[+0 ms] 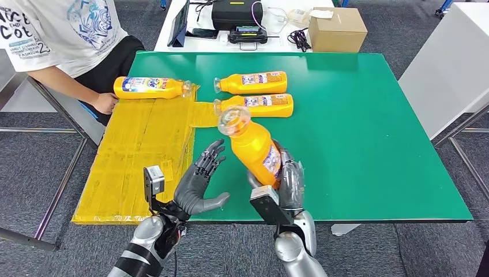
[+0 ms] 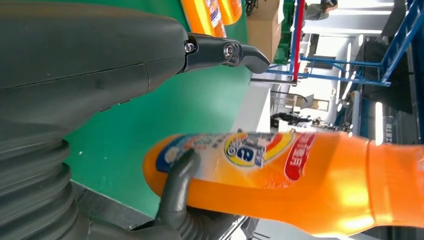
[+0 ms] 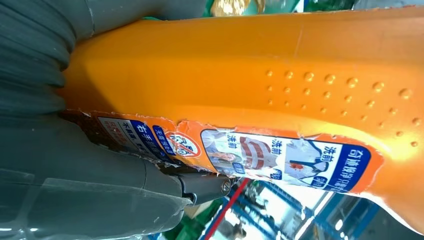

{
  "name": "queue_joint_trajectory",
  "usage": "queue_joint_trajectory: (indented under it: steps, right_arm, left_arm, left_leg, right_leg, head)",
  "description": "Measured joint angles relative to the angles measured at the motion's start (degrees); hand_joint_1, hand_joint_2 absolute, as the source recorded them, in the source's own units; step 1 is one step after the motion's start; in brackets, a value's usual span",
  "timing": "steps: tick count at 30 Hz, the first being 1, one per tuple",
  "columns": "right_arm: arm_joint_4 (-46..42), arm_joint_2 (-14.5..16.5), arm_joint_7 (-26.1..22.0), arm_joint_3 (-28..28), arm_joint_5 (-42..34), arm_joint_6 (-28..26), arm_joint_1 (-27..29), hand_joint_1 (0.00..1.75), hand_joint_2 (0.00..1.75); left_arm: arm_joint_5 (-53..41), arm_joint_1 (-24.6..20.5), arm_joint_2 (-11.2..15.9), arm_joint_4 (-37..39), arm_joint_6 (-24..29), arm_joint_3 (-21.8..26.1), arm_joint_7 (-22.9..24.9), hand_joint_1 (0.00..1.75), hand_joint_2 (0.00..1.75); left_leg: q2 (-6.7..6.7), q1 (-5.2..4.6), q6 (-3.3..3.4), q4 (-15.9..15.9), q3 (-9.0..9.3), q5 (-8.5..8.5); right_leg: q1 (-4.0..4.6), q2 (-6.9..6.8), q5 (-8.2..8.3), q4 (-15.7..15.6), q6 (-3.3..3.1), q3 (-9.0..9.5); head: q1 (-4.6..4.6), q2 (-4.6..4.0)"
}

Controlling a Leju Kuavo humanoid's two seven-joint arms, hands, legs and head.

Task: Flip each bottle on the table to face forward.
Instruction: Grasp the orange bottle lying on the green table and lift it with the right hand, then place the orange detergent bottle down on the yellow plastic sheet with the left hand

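My right hand [image 1: 290,180] grips an orange bottle [image 1: 254,144] by its base, lifted above the green table [image 1: 357,133] and tilted, its clear cap toward the far side. The bottle [image 3: 280,85] shows close up in the right wrist view, and its colourful label side [image 2: 260,155] in the left wrist view. My left hand [image 1: 199,182] stays open just left of it, fingers spread, not touching. Two more orange bottles [image 1: 252,82] [image 1: 258,104] lie on their sides behind. A third lying bottle [image 1: 151,87] rests at the far left on yellow cardboard [image 1: 138,156].
A person sits at the far left, one hand [image 1: 105,103] by the cardboard's edge. A white table behind carries a cardboard box [image 1: 337,29], a black case [image 1: 236,12] and cables. A white cabinet [image 1: 444,69] stands to the right.
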Motion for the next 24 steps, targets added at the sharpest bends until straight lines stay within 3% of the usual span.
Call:
queue_joint_trajectory:
  steps: [14, 24]
  right_arm:
    - [6.82, 2.96, -0.01, 5.40, -0.80, 2.55, -1.85, 1.75, 1.75]
    - [15.93, 3.37, 0.07, 11.56, -3.93, 10.41, -4.60, 1.75, 1.75]
  left_arm:
    - [-0.95, -0.01, 0.39, 1.60, 1.23, -0.55, 0.32, 0.00, 1.75]
    - [0.60, -0.26, 0.89, 1.65, 2.03, 0.39, -0.50, 0.00, 1.75]
  left_leg:
    - [0.05, 0.03, -0.01, 0.00, 0.00, 0.00]
    - [0.04, 0.01, 0.00, 0.00, 0.00, 0.01]
  right_leg:
    - [0.03, 0.01, 0.00, 0.00, -0.01, -0.02]
    - [0.01, 0.01, 0.00, 0.00, -0.01, -0.02]
  head:
    - [0.00, 0.00]
    - [0.01, 0.00]
